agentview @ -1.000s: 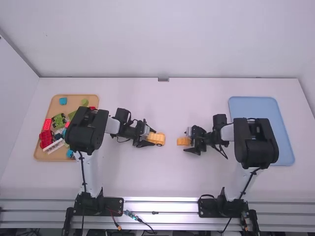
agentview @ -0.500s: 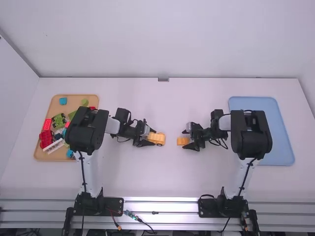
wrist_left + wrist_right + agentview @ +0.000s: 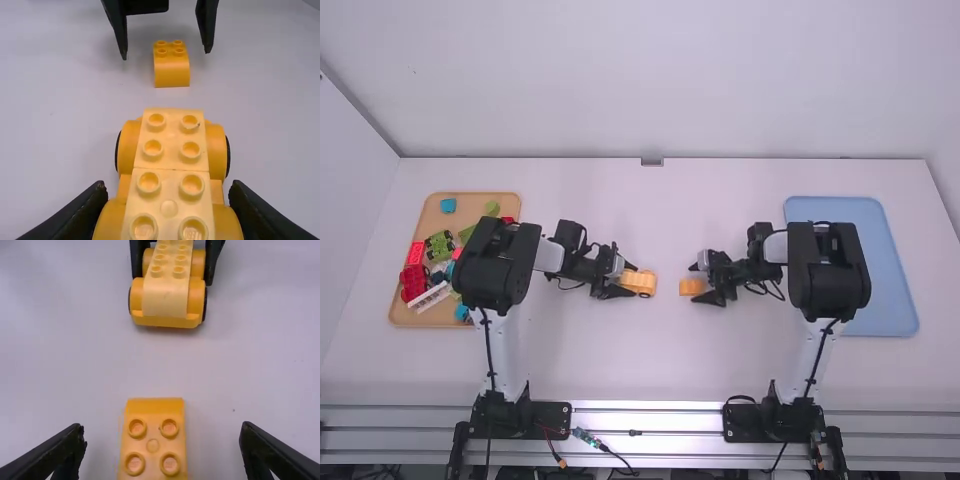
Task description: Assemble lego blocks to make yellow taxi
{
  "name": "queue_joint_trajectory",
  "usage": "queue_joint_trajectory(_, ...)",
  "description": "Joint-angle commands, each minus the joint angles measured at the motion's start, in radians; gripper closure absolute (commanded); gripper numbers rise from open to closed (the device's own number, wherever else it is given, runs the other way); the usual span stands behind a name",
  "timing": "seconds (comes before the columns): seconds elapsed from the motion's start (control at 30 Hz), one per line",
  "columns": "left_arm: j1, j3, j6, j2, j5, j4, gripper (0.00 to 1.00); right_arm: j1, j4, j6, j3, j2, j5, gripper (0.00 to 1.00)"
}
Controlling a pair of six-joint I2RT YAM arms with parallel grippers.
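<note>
My left gripper point(image 3: 620, 282) is shut on the yellow car body point(image 3: 642, 282), a wheeled base topped with studded yellow bricks, left of the table's middle. In the left wrist view the left gripper point(image 3: 167, 207) has one finger against each side of the car body point(image 3: 172, 142). My right gripper point(image 3: 706, 284) stands open around a separate yellow brick point(image 3: 691, 287) on the table. Seen in the right wrist view, the right gripper point(image 3: 161, 442) has gaps on both sides of the yellow brick point(image 3: 152, 446), which lies studs up with a curved end facing the car.
A wooden tray point(image 3: 500, 200) with several red, green, blue and white pieces stands at the left, partly under the left arm. At the right a blue tray point(image 3: 902, 290) lies partly under the right arm. Bare table separates car and brick.
The right gripper has shifted slightly left, closer around the yellow brick, and its arm has moved a little left too. The left arm and the car have stayed still.
</note>
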Motion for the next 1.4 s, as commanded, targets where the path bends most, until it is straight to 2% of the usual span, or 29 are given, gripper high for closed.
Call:
queue_joint_trajectory(0.0,-0.014,-0.013,0.001,0.011,-0.043,-0.011,0.49,0.001,0.025,0.062,-0.014,0.015,-0.013,0.19)
queue_joint_trajectory(0.4,-0.015,-0.011,-0.003,0.011,-0.042,-0.010,0.48,0.012,0.045,0.079,-0.024,0.015,0.003,0.28)
queue_joint_trajectory(0.53,-0.009,-0.011,-0.003,0.011,-0.042,-0.010,0.48,0.031,0.045,0.079,-0.024,0.015,0.031,0.34)
queue_joint_trajectory(0.57,-0.008,-0.010,-0.003,0.011,-0.042,-0.010,0.48,0.039,0.047,0.080,-0.024,0.015,0.042,0.38)
queue_joint_trajectory(0.73,-0.008,-0.011,-0.003,0.011,-0.042,-0.009,0.49,0.055,0.045,0.079,-0.023,0.015,0.067,0.41)
queue_joint_trajectory(0.77,-0.008,-0.011,-0.007,0.011,-0.042,-0.007,0.49,0.053,0.046,0.080,-0.024,0.015,0.071,0.45)
queue_joint_trajectory(0.97,-0.008,-0.011,-0.010,0.011,-0.042,-0.004,0.50,0.052,0.077,0.159,-0.024,0.015,0.090,0.49)
queue_joint_trajectory(1.37,-0.008,-0.010,-0.010,0.011,-0.042,-0.002,0.52,0.052,0.072,0.158,-0.024,0.015,0.096,0.57)
